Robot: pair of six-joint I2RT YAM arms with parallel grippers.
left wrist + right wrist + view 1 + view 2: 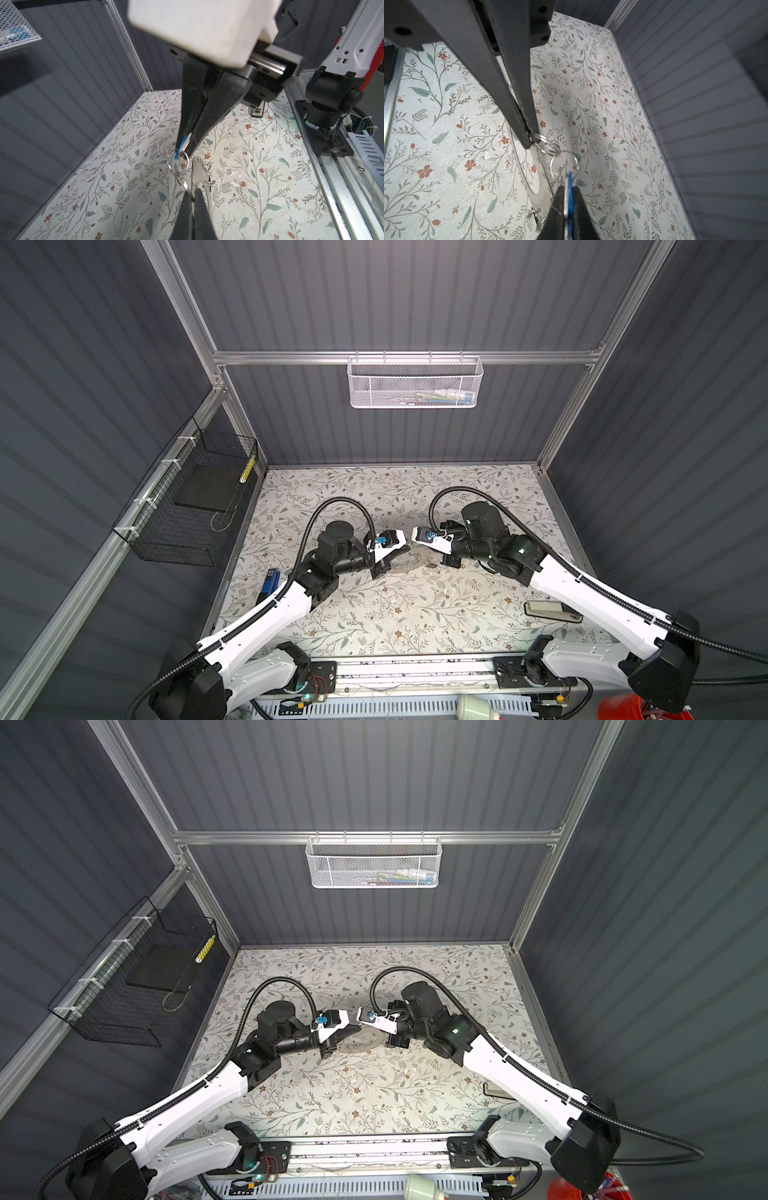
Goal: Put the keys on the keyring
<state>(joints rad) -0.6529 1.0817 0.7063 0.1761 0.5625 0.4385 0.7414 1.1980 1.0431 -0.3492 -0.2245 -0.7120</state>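
Both grippers meet above the middle of the floral table [415, 614]. The keyring [538, 166] is a flat grey metal band with small holes, tilted on edge between them; in a top view the keyring [422, 562] shows as a pale arc. My left gripper [193, 196] is shut on the band, beside a small wire ring [543, 138]. That links through a larger wire ring [564, 164] to a silvery key with a blue tag [569, 195]. My right gripper [568, 188] is shut on that key. In the left wrist view the key [182, 143] shows at the right gripper's tip.
A blue rectangular block [269, 587] lies by the table's left edge under the left arm. A grey stapler-like item [548, 610] lies at the front right. A black wire basket [187, 506] hangs on the left wall and a white mesh basket [415, 383] on the back rail.
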